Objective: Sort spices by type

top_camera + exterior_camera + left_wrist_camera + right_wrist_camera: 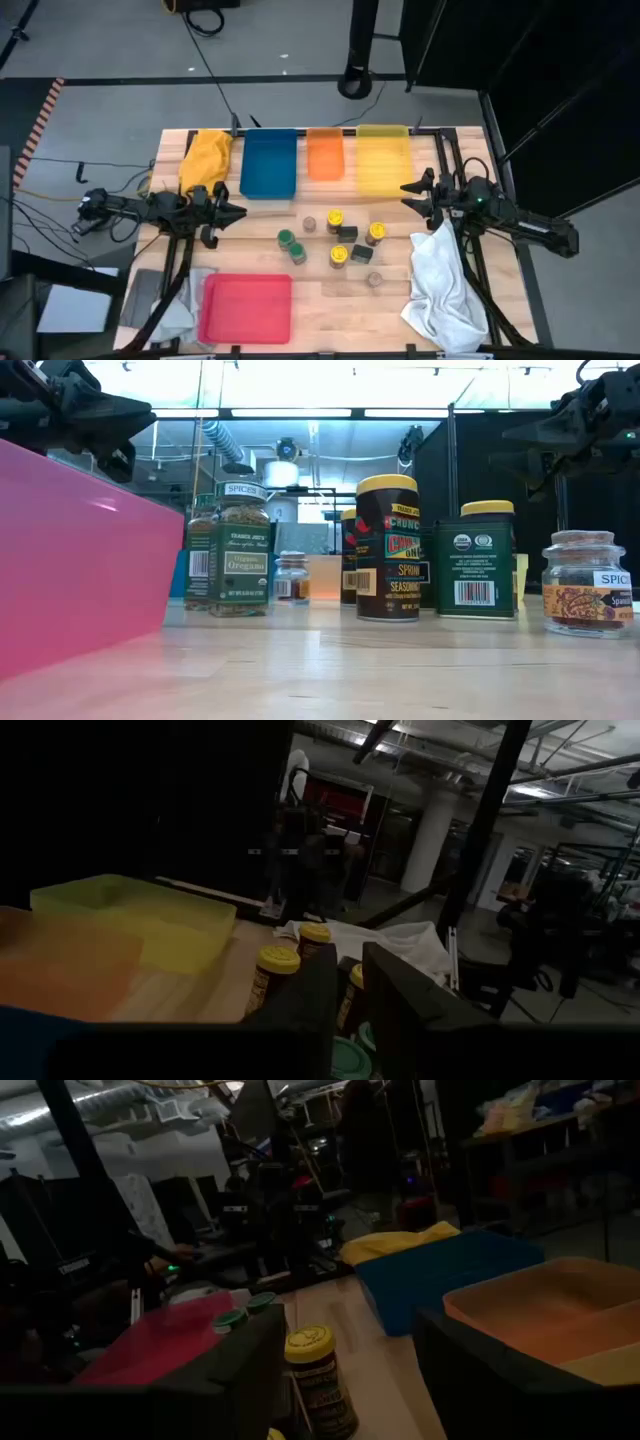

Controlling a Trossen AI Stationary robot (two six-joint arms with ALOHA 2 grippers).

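Note:
The spices stand in a loose cluster at the table's middle. There are yellow-lidded jars [334,217] [376,232] [339,256], two green-lidded jars [285,238] [297,252], small black boxes [347,233] [361,254] and tiny grey-topped jars [309,222] [375,279], all upright on their bases. My left gripper [235,212] hovers nearly closed, left of the cluster and raised above the table [95,410]. My right gripper [408,192] hovers open to the cluster's right, also raised [555,430]. Both point toward the cluster. Neither touches anything.
Blue tray [268,163], orange tray [325,153] and yellow tray [383,160] line the far edge, with a yellow cloth [206,155] at their left. A red tray [246,307] lies near-left, a white cloth [440,285] near-right, and a grey cloth [165,300] beside the red tray.

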